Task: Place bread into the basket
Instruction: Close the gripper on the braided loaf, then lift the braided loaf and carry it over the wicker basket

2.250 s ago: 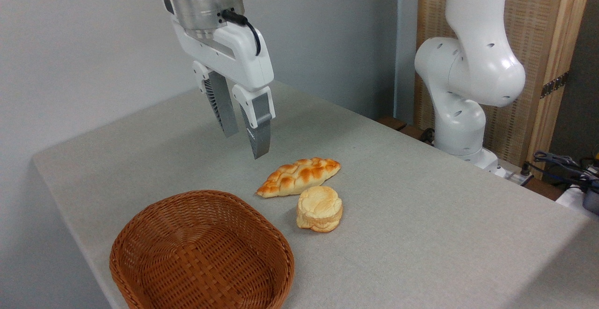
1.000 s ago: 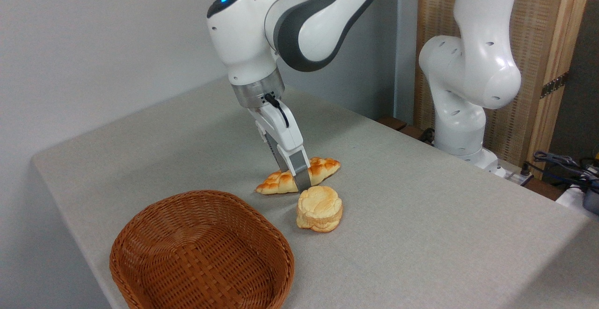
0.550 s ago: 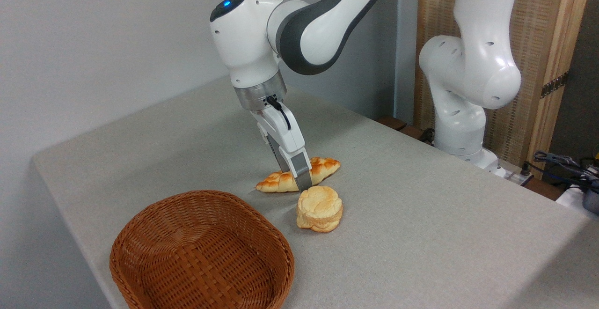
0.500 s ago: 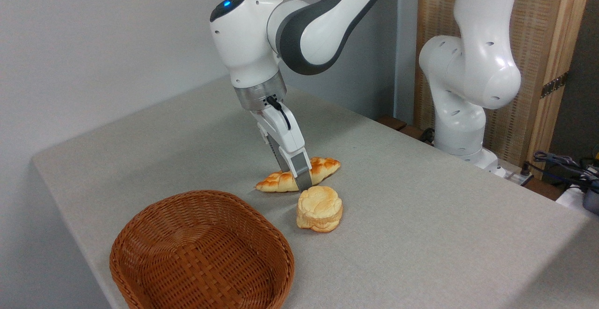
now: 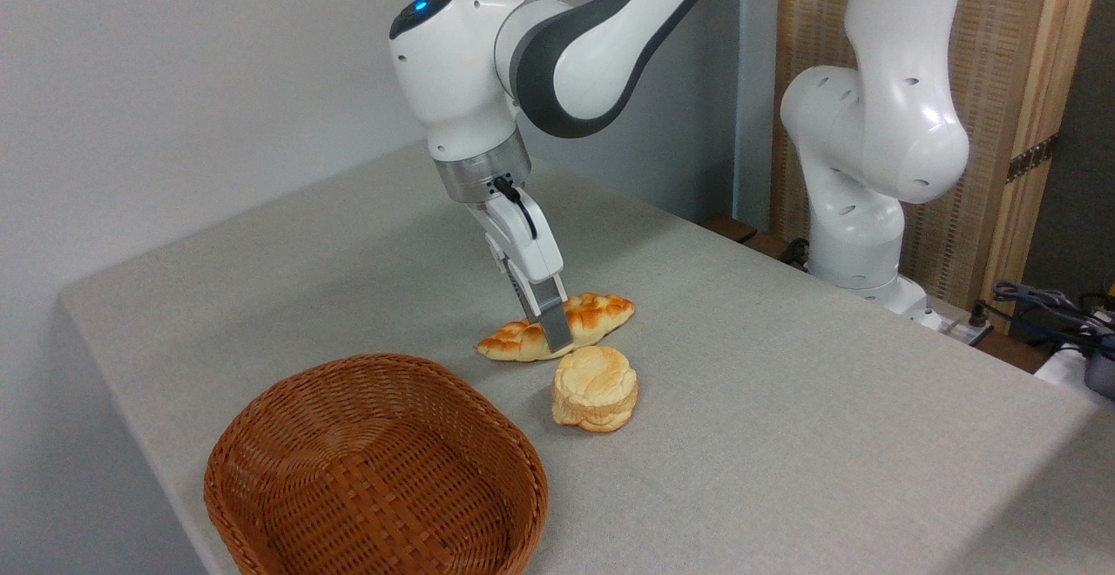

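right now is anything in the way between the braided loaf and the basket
Nothing visible. The gripper is down on the bread, and only bare table lies between it and the empty basket to the lower left. The round bun sits just in front, off that line.

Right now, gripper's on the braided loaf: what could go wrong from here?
1. The gripper pinches the golden braided loaf near its middle. The far finger's tip is hidden, so grip depth is unclear, and the pointed ends could tilt or slip on the lift.
2. The small round pale-yellow bun sits close in front and a low carry could knock it.
3. The woven reddish-brown wicker basket has a raised rim that a low loaf could clip.
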Controlling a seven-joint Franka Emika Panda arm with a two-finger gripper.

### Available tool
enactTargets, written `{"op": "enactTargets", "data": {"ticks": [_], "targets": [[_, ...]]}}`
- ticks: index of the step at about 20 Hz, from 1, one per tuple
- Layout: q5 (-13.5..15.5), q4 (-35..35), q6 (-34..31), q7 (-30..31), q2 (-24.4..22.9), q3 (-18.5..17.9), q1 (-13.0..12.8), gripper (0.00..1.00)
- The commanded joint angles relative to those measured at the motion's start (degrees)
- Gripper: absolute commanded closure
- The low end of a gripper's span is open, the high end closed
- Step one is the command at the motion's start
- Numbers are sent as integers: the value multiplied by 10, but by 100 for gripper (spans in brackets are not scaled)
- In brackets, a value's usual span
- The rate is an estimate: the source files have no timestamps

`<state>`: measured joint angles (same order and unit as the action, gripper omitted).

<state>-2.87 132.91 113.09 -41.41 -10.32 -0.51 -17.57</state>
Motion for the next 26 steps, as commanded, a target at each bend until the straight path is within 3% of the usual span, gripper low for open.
{"op": "enactTargets", "data": {"ticks": [1,5,10,12,14,18,26], "targets": [[-6,15,4,0,4,-5,-5,71],[-6,-12,-25,1,4,-5,-5,71],[0,-131,-160,-46,23,-17,-2,70],[21,-193,-192,-57,40,-38,-1,70],[44,-249,-192,-55,58,-50,0,70],[47,-357,-186,-41,120,-62,3,70],[49,-406,-108,41,182,-76,4,69]]}}
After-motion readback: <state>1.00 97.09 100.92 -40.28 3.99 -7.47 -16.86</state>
